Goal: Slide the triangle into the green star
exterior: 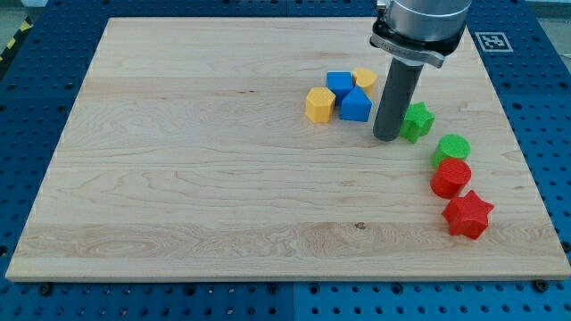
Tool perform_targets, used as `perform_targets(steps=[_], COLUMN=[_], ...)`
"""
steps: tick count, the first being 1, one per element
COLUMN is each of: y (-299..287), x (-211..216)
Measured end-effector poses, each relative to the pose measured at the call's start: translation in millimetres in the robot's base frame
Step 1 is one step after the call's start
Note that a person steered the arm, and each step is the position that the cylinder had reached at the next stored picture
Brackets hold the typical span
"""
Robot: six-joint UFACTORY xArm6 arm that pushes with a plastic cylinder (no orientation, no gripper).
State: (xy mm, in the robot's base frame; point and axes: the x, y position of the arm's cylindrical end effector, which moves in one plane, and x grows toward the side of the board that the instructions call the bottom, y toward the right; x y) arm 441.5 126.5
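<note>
Tip (387, 137) wedged between blue triangle (356, 105), green star (417, 119).

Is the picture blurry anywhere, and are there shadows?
Camera view: sharp overall, evenly lit, no glare on the wooden board; soft small shadows under the blocks, like the red star; my tip sits beside the green star, partly hiding it.

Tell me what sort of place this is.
Probably a robotics lab bench: a wooden board on a blue perforated table, a fiducial tag, and my tip beside the green star.
</note>
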Motion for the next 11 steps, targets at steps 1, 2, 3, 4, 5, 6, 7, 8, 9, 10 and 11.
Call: perform_targets(steps=[1, 2, 3, 4, 5, 6, 7, 8, 9, 10, 11], y=[3, 21, 37, 11, -55, -67, -64, -64, -52, -33, -16], x=[0, 0, 0, 0, 0, -13, -32, -45, -63, -62, -48])
